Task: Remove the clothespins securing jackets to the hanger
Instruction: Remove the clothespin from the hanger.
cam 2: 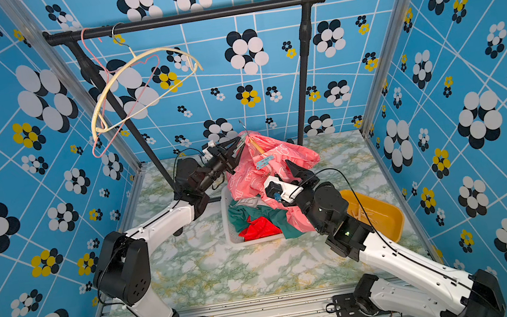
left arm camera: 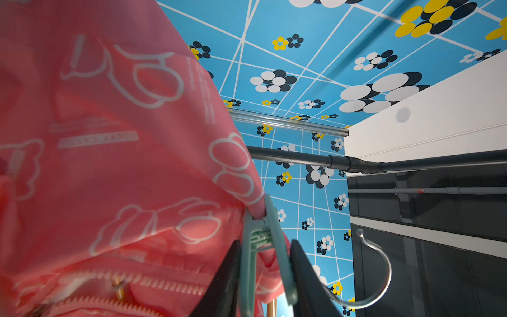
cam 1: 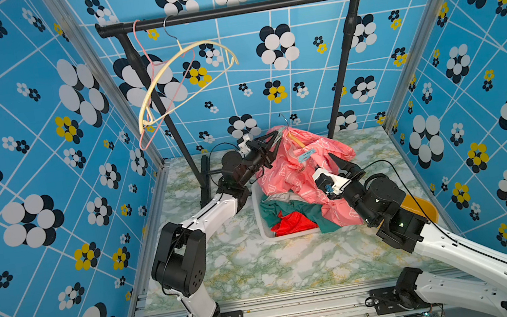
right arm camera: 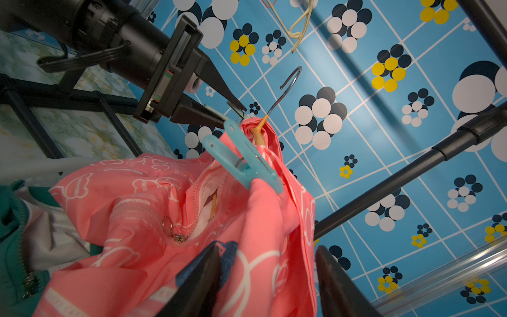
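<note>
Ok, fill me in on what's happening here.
The left hand is clamped on a teal clothespin clipped to the pink jacket by its hanger. The right hand straddles a fold of that jacket; whether it grips is unclear. A second clothespin is clipped on nearby. A green jacket and a red jacket lie in the basket.

Both top views look steeply down from high at the front toward the back wall, sharing the surface, rack and 2 arms. Each wrist camera sits close behind its fingers, tilted upward; both show the pink jacket and the rack.
</note>
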Available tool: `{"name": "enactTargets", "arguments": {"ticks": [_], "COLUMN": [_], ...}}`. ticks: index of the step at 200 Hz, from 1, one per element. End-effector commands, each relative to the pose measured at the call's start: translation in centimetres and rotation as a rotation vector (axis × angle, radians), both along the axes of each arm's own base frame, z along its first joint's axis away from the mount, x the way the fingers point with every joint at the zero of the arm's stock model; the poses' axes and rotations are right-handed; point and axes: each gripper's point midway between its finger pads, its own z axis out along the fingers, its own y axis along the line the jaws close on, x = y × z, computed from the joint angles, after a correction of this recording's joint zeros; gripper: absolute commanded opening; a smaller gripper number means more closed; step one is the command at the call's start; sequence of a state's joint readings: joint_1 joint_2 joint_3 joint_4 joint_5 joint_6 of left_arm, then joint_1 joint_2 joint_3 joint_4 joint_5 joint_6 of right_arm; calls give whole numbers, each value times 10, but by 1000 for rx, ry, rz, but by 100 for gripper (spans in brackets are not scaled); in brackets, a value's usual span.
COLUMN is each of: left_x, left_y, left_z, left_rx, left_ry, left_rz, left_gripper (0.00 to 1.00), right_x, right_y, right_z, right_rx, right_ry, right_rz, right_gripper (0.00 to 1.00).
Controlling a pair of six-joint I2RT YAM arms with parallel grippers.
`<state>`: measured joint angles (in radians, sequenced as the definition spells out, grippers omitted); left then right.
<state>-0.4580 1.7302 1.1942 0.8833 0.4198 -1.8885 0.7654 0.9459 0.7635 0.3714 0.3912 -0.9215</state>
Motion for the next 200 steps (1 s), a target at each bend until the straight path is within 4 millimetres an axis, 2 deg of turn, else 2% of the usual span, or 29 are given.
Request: {"name": "enactTargets", "arguments": {"ticks": [1,34,48,71,103,140,200], "left_x": [0,2,3,4,4,-5,-17], "left_y": [3,4,5,4,6,6,22], "left_z": [25,23,22,20,22,35,23], "left_rx": [-31,-29,-26,-19,0,67,236], "left_ry": [-65,-65,-63,-61,-94,-225,-348], "left_rz": [7,11,13,14,27,33,109], "left_gripper": [27,22,16,0,0,0,0], "right_x": [-2,-1,-1,-1,0,3,8], "right_y": [-3,-4,-5,-6,-8,-13,-26], "right_z": [15,16,17,18,21,28,36], "right_rx": [33,34,36,41,60,110,198], "right_ry": [-53,-56,-57,-58,-60,-46,2], "right_rz": [-16,-25,-31,-35,-46,-77,-102], "right_gripper": [0,0,0,0,0,0,0]}}
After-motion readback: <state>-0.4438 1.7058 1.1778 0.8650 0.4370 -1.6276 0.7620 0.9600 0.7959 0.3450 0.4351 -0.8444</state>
